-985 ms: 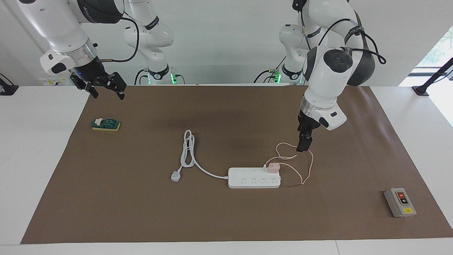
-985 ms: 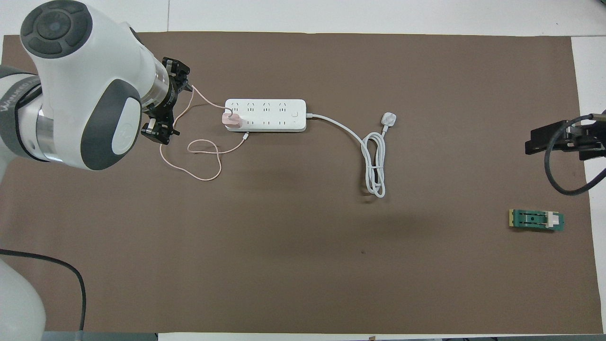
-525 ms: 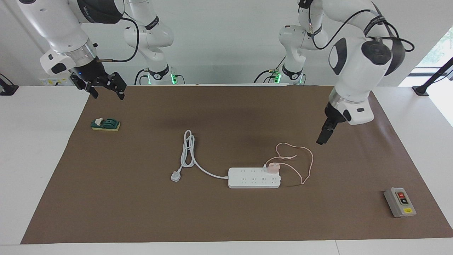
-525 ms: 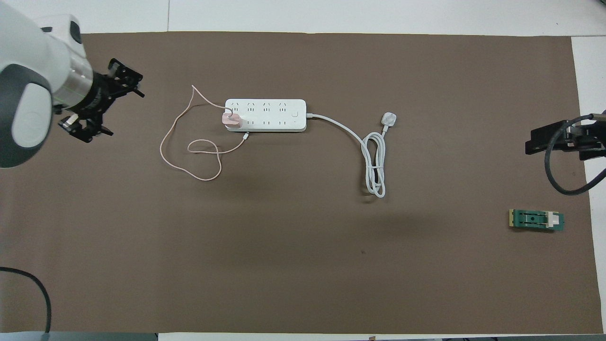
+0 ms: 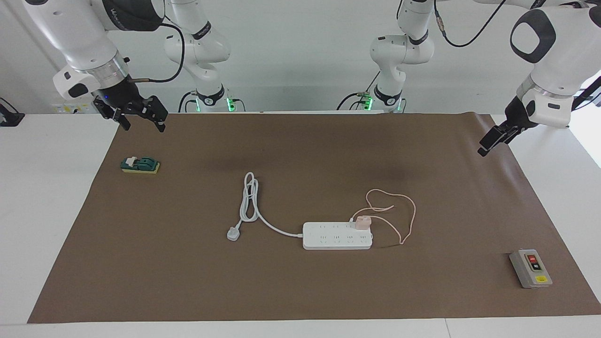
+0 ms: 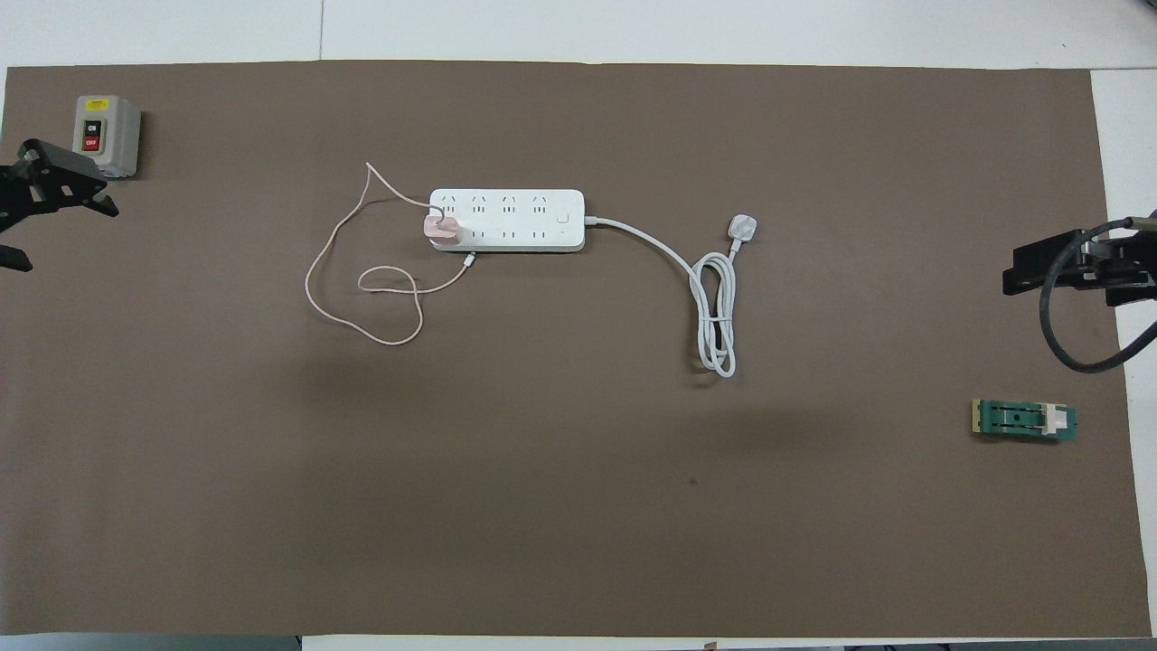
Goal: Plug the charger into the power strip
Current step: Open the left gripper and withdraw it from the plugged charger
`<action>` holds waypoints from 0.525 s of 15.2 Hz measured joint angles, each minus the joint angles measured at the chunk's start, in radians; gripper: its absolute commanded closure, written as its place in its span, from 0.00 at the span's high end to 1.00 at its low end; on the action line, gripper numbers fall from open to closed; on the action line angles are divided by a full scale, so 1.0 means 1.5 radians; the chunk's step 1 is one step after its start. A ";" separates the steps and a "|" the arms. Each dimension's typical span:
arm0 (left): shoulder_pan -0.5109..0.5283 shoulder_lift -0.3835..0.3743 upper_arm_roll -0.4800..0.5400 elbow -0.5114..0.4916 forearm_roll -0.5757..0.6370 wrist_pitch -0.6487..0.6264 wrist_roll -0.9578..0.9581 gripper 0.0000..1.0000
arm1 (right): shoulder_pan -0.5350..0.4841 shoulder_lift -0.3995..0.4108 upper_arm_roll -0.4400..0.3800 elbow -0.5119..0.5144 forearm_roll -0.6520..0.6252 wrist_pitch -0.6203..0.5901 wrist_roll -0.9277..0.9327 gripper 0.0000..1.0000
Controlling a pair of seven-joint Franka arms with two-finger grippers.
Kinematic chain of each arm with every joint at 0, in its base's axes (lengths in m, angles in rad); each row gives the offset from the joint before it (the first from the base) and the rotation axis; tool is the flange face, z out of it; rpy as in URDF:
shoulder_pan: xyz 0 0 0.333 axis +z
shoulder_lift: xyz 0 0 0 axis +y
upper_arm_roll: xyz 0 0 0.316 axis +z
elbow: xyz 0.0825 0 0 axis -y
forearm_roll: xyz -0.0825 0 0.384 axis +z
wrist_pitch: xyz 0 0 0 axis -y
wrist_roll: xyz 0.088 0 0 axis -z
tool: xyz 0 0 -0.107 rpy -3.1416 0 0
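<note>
the right arm hangs parked and the left arm is still moving over the worktop's ends, left gripper [image 5: 490, 141] and right gripper [image 5: 139, 115] with fingers wide, holding nothing, seemingly because the small pale-pink cube charger [image 5: 362, 222] sits farther out, plugged into the long flat white power strip [image 5: 337, 236].

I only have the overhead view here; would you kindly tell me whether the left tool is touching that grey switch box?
Observer: No. In the facing view the left tool hangs in the air over the edge of the mat, well above the grey box.
Operator: Thank you. Is the charger seated?
Observer: The charger stands upright on the power strip; I can make out no gap beneath it.
Operator: And the right tool?
Observer: The right tool is raised over the mat's corner at its own end, open and empty.
</note>
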 measured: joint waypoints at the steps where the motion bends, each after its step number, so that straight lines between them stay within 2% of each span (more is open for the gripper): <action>1: 0.003 -0.014 0.000 -0.001 0.000 -0.019 0.021 1.00 | 0.000 0.000 0.000 0.000 0.000 0.000 0.000 1.00; 5: 0.011 -0.072 0.000 -0.006 0.001 -0.076 0.047 1.00 | 0.000 0.000 0.000 0.000 0.000 0.000 0.000 1.00; 8: 0.012 -0.094 -0.002 -0.010 0.001 -0.086 0.047 1.00 | 0.000 0.000 0.000 0.000 0.000 0.000 0.000 1.00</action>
